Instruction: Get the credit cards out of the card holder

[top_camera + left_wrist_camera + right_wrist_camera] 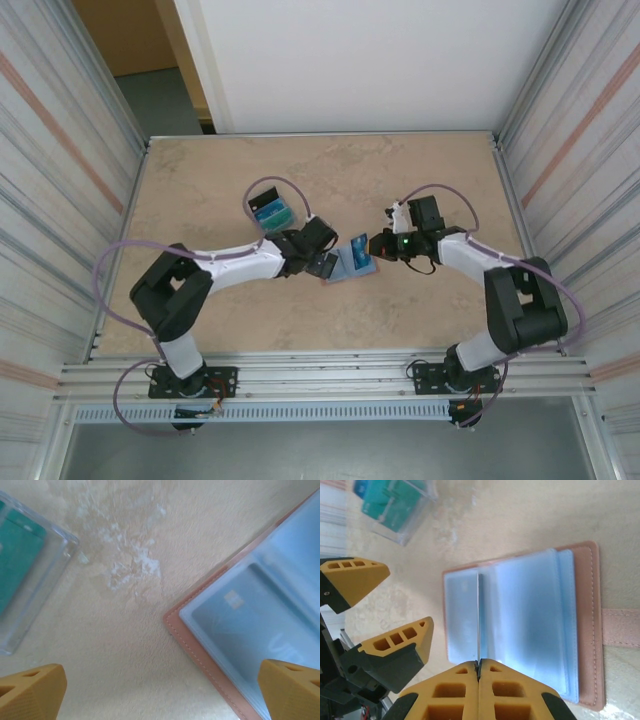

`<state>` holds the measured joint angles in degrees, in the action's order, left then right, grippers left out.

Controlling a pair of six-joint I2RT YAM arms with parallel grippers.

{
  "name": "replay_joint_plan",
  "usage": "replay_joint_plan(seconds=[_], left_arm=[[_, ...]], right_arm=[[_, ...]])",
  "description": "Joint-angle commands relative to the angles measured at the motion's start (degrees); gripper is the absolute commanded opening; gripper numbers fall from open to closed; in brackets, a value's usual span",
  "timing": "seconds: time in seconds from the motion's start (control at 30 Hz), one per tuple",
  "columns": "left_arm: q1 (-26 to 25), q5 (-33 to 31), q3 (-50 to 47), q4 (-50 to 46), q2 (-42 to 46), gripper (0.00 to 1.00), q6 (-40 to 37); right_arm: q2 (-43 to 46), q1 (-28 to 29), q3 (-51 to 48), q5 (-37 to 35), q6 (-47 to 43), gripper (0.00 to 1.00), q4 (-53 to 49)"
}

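Both arms reach inward from their near bases, elbows bent outward, and we see the wrists almost meeting at mid-scene. The left gripper (325, 265) points right, its fingers (30, 690) spread wide apart. The right gripper (478, 667) points left, jaws pressed together on a thin upright credit card.

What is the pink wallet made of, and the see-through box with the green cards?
The card holder has a pink cover that looks like leather or imitation leather: matte, grainy, stitched along the edge. Its pockets seem thin bluish see-through plastic; a card shows through. The box looks like hard clear plastic, with glossy bright edges.
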<state>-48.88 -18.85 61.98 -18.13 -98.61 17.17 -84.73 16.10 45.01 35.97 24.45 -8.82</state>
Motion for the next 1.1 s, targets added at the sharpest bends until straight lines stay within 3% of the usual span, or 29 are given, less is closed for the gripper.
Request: replay_joint_plan(seconds=[0.0, 0.27, 0.5, 0.67, 0.87, 1.07], left_arm=[[-0.2, 1.8, 0.7, -0.9, 6.5, 0.99, -4.2], [2.3, 17.4, 4.2, -0.9, 15.0, 0.99, -20.0], [3.7, 30.7, 7.4, -2.6, 15.9, 0.95, -30.1], [7.0, 40.4, 8.2, -3.9, 14.9, 0.76, -31.6], [7.2, 50.9, 8.3, -5.5, 14.7, 0.54, -35.4], [7.2, 55.3, 8.1, -6.5, 14.1, 0.19, -36.1]], right_arm=[[6.4, 0.6, 0.4, -2.2, -6.9, 0.00, -4.6], [16.4, 3.9, 1.6, -1.5, -16.7, 0.00, -8.4], [19.6, 8.6, 4.6, 0.3, -24.2, 0.01, -11.5], [20.9, 9.6, 5.7, 5.1, -27.7, 0.01, -13.3], [20.7, 10.8, 6.8, 8.8, -30.4, 0.01, -15.0], [19.2, 12.2, 8.4, 9.3, -31.9, 0.00, -15.9]])
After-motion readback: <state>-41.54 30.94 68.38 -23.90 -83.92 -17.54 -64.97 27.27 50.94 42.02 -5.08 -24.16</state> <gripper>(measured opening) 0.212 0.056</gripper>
